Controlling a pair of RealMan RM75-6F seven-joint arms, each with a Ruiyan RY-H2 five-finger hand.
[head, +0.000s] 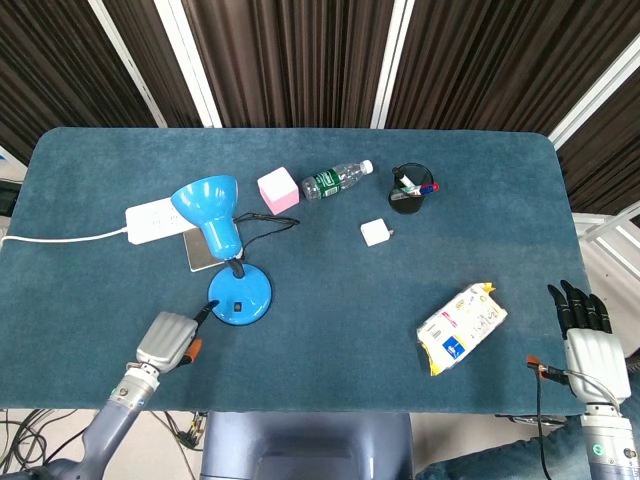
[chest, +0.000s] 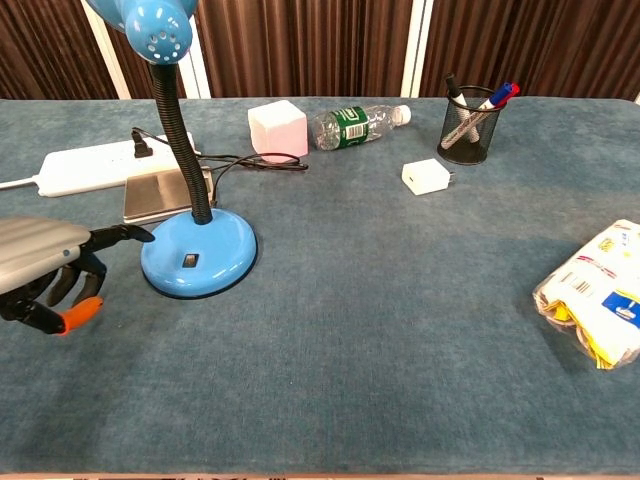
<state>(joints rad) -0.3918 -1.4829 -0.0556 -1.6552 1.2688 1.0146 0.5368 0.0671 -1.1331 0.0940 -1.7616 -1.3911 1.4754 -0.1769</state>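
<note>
Lamp base (chest: 198, 254) beside left hand (chest: 45, 272) (fingers curled, one pointing); pen cup (chest: 469, 129) holds markers.

Blue-carpeted table (head: 330, 340): lamp (head: 225, 250), bottle (head: 336, 180), snack bag (head: 460, 326), power strip (head: 150, 221).

A desk lamp (head: 233, 262) stands on the left half of the surface (head: 330, 340), with a power strip (head: 150, 219) behind it to the left. Further back, left to right, lie a cube (head: 278, 190), a bottle (head: 336, 180) on its side and a pen holder (head: 408, 190). A charger (head: 376, 233) sits in front of these, and a snack bag (head: 460, 326) lies near the front right. The left hand (head: 172, 338) is just beside the lamp's base, at its front left.
</note>
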